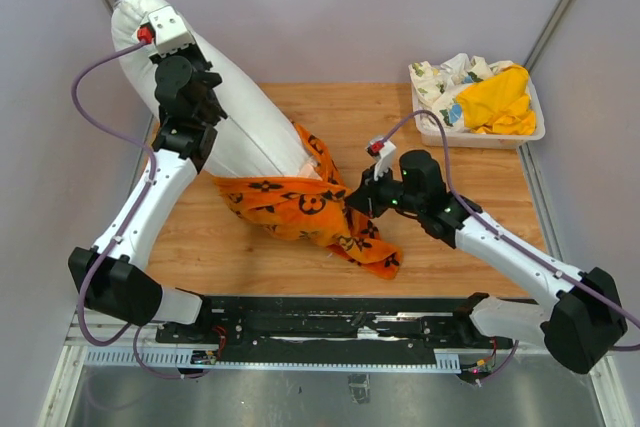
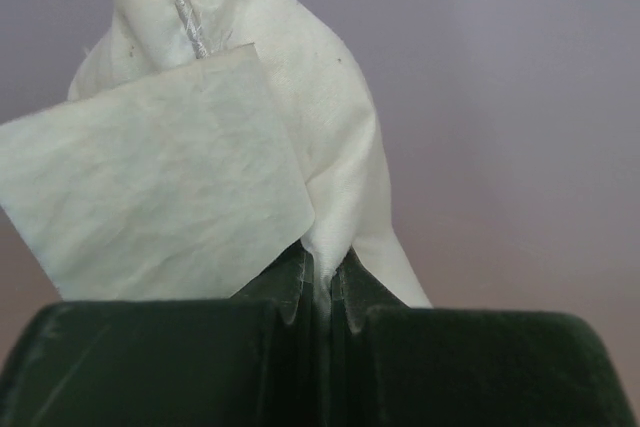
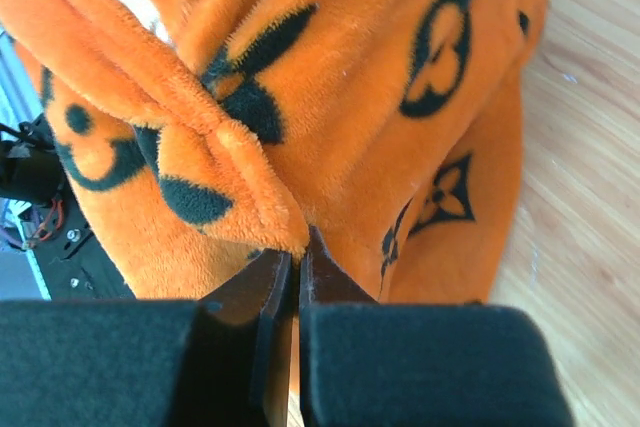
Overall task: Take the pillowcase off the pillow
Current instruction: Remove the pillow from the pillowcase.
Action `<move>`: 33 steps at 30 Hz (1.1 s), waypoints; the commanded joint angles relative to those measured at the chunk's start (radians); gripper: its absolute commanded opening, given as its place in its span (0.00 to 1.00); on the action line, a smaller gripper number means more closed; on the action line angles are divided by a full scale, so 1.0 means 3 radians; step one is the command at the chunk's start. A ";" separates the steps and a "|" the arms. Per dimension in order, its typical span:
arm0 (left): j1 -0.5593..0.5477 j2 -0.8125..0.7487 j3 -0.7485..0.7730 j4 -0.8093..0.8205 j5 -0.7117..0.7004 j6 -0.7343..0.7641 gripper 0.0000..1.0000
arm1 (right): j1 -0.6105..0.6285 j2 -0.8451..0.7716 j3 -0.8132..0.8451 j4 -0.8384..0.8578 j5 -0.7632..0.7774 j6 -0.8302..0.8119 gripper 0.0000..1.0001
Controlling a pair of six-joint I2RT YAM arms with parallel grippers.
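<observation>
The white pillow [image 1: 235, 112] hangs slanted from my left gripper towards the table's middle. Its lower end is still inside the orange pillowcase [image 1: 300, 209], which is bunched on the wood. My left gripper [image 1: 185, 97] is raised over the pillow's upper part and is shut on a pinch of its white fabric [image 2: 330, 197], next to a pale square label [image 2: 150, 187]. My right gripper [image 1: 352, 200] is raised over the table and shut on an edge fold of the pillowcase [image 3: 330, 127].
A white tray [image 1: 480, 133] at the back right holds a yellow cloth [image 1: 497, 102] and a white floral-print cloth [image 1: 450, 77]. The wooden table top [image 1: 480, 197] lies bare to the right. Grey walls and metal posts close in behind.
</observation>
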 commanded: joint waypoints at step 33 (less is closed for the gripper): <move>0.0002 -0.0092 0.0028 -0.0077 0.0244 -0.0122 0.00 | 0.1677 0.1440 0.2280 -0.0695 0.0778 -0.0502 0.99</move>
